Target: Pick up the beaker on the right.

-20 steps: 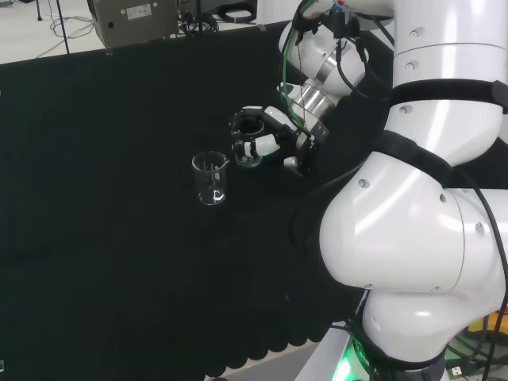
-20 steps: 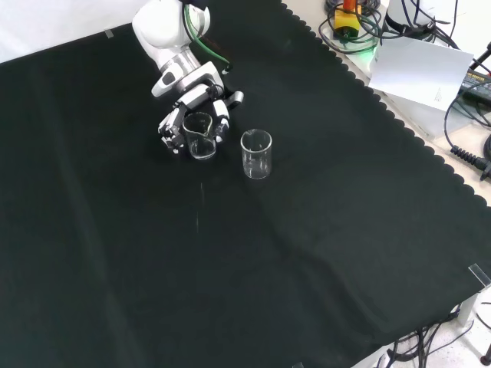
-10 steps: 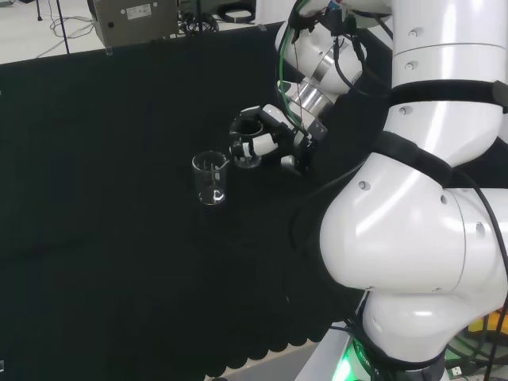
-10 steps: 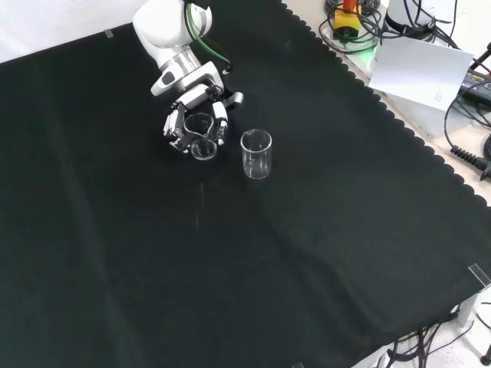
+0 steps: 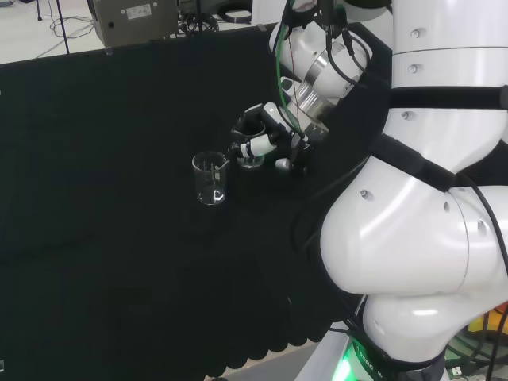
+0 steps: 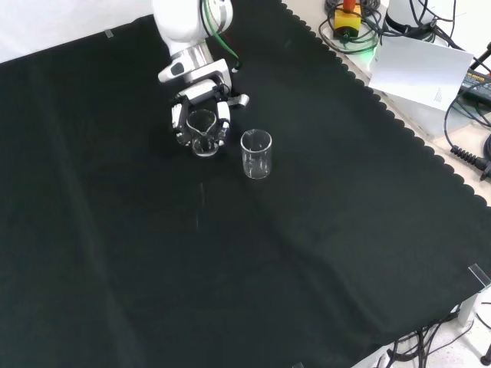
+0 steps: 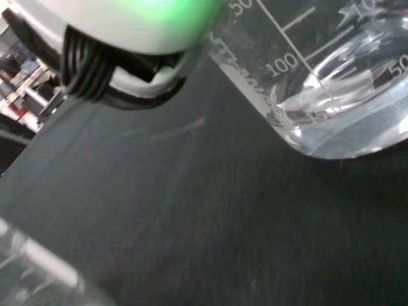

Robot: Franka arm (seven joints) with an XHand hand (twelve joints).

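Note:
Two clear glass beakers are on the black cloth. One beaker [image 5: 251, 153] [image 6: 202, 133] sits inside my hand [image 5: 267, 136] [image 6: 199, 96], whose fingers [image 6: 223, 117] curl round both of its sides. In the head view this beaker looks slightly tilted; whether its base is off the cloth I cannot tell. The wrist view shows its printed scale and thick base [image 7: 331, 89] close up, with a white finger part [image 7: 108, 64] beside it. The other beaker [image 5: 210, 178] [image 6: 256, 153] stands upright and free, to the left of the hand in the head view.
The arm's big white links [image 5: 421, 198] fill the right of the head view. A grey box [image 5: 131, 20] stands beyond the cloth's far edge. In the front view, paper [image 6: 422, 69] and cables [image 6: 468, 157] lie off the cloth's scalloped right edge.
The wrist has swung more upright, and the hand with the beaker in it has shifted slightly right in the front view. The fingers have closed tighter round it. The free beaker stays put.

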